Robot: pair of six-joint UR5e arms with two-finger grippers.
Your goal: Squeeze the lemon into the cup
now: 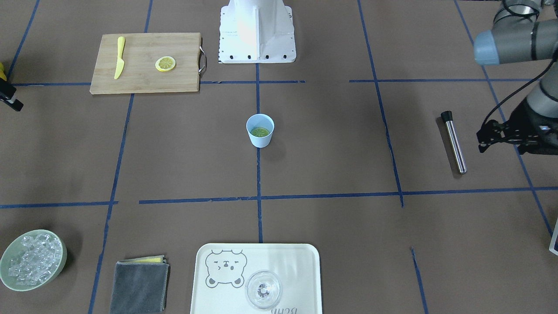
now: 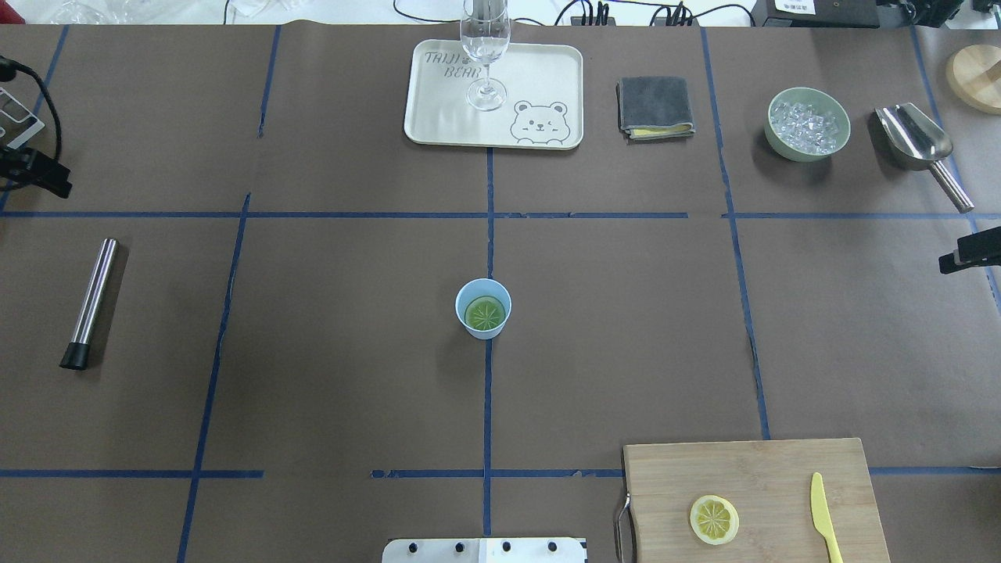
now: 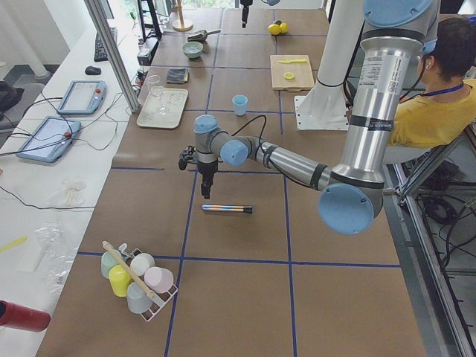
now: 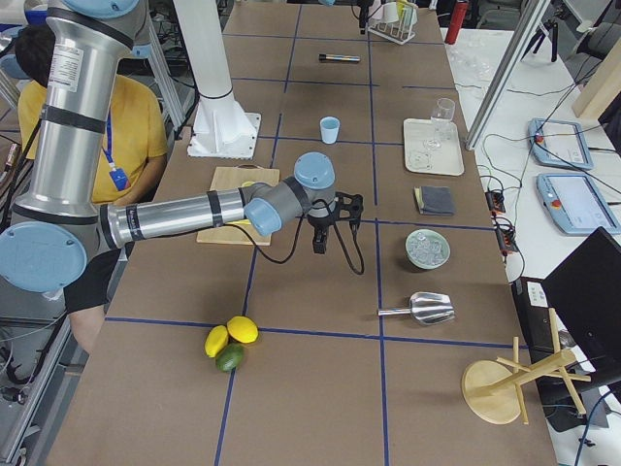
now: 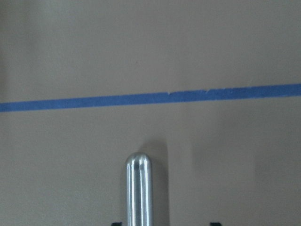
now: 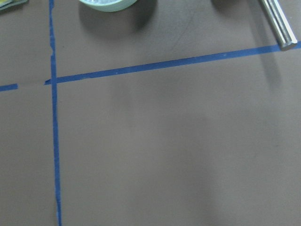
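Observation:
The light blue cup [image 2: 483, 308] stands at the table's middle, also in the front view [image 1: 260, 130]. One lime slice [image 2: 484, 313] lies flat inside it. A lemon slice [image 2: 713, 519] lies on the wooden cutting board [image 2: 751, 473]. My left gripper [image 1: 483, 139] hovers open and empty at the table's left edge, just beyond the tip of a steel muddler [image 5: 138, 188]. Only part of my right gripper [image 2: 950, 264] shows at the right edge, far from the cup. It is open.
A yellow plastic knife [image 2: 825, 516] lies on the board. At the far side are a tray [image 2: 438, 117] with a clear glass [image 2: 485, 47], a grey cloth [image 2: 655, 105], a green bowl of ice [image 2: 808, 123] and a metal scoop [image 2: 915, 141].

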